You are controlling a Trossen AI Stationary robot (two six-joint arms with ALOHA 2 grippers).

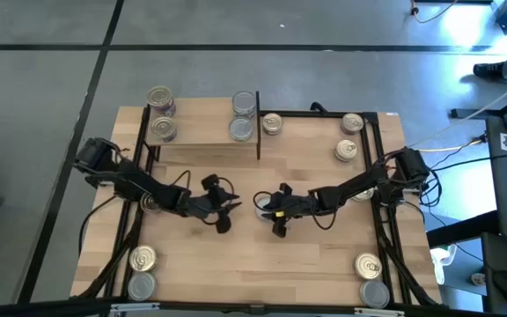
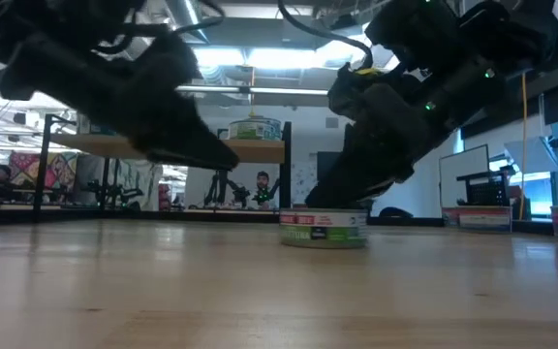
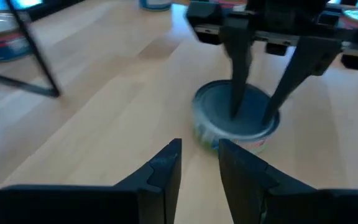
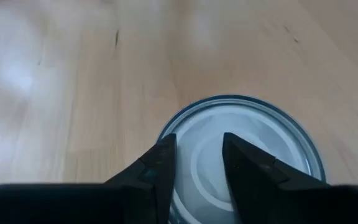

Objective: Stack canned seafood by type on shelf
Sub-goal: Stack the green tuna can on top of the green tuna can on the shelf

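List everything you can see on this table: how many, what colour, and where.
shelf: one, light wood with black posts, far left of the table
shelf tins: four tops showing, two gold at the left end, two silver at the right end
tin beside shelf: one, gold
far-right tins: two, gold
centre tin: one, silver-grey top
near-left tins: one gold, one silver
near-right tins: one gold, one silver
left gripper: black, mid-table, jaws open, empty
right gripper: black, jaws open over centre tin

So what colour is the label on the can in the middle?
Mostly green with white, seen best in the low view on the can.
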